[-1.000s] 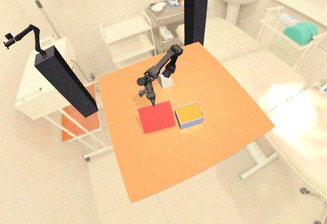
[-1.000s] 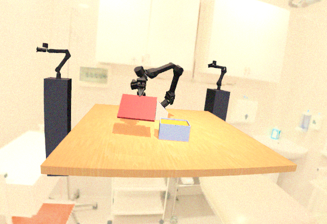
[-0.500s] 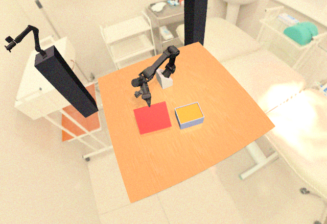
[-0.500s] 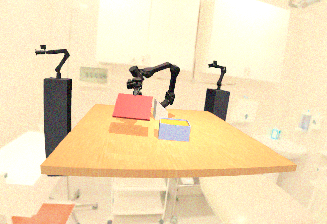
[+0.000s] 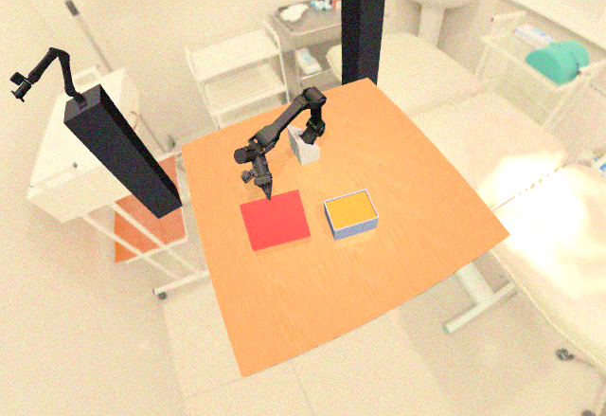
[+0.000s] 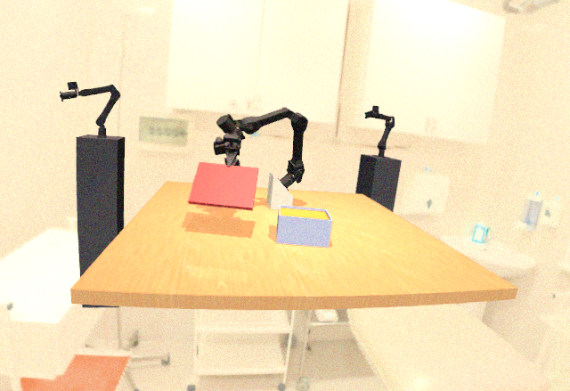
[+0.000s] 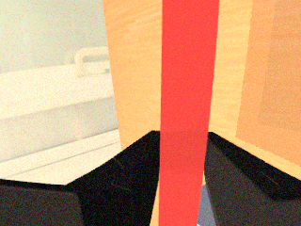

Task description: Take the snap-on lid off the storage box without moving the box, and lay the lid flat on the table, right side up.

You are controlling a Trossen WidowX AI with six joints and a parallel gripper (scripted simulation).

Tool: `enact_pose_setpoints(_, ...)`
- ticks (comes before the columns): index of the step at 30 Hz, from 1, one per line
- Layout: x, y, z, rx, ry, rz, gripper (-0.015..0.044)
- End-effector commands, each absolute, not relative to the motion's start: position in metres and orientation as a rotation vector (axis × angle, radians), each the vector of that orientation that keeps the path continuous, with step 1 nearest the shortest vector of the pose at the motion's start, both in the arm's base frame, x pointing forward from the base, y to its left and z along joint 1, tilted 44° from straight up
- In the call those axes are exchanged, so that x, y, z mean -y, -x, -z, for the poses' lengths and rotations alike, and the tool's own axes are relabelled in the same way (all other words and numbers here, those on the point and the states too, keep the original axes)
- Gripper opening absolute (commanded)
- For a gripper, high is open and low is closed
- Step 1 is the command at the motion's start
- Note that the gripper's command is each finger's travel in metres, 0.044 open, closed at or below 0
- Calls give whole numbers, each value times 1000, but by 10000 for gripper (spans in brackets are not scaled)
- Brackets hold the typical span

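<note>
The red lid (image 5: pixel 275 220) (image 6: pixel 223 186) (image 7: pixel 188 71) is in the air left of the box, tilted, its far edge higher than its near edge in the exterior view. Its shadow falls on the table below it. My gripper (image 5: pixel 269 198) (image 6: pixel 231 164) (image 7: pixel 183 134) is shut on the lid's far edge; in the wrist view the lid runs between both fingers. The blue-grey storage box (image 5: pixel 356 229) (image 6: pixel 304 231) stands upright and open on the table (image 5: pixel 312 284) (image 6: pixel 294 272), with an orange-yellow inside. The lid's underside is hidden in the top and exterior views.
A light grey wedge-shaped block (image 5: pixel 304 152) (image 6: pixel 279 197) stands by my arm's base, behind the lid and box. Two dark pillars (image 5: pixel 122 152) (image 5: pixel 362 34) with small arms on top stand beyond the table's edges.
</note>
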State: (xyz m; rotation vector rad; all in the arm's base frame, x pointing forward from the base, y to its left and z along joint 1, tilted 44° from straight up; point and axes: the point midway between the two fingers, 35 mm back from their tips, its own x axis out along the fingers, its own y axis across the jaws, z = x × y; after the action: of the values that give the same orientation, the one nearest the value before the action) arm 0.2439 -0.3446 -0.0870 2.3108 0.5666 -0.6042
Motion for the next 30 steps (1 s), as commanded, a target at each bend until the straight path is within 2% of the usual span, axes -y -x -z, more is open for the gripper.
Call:
enact_pose_setpoints(1, 352, -240, 90, -557, -2308, 593, 0)
enact_pose_setpoints(30, 331, -245, 105, -557, -2309, 592, 0)
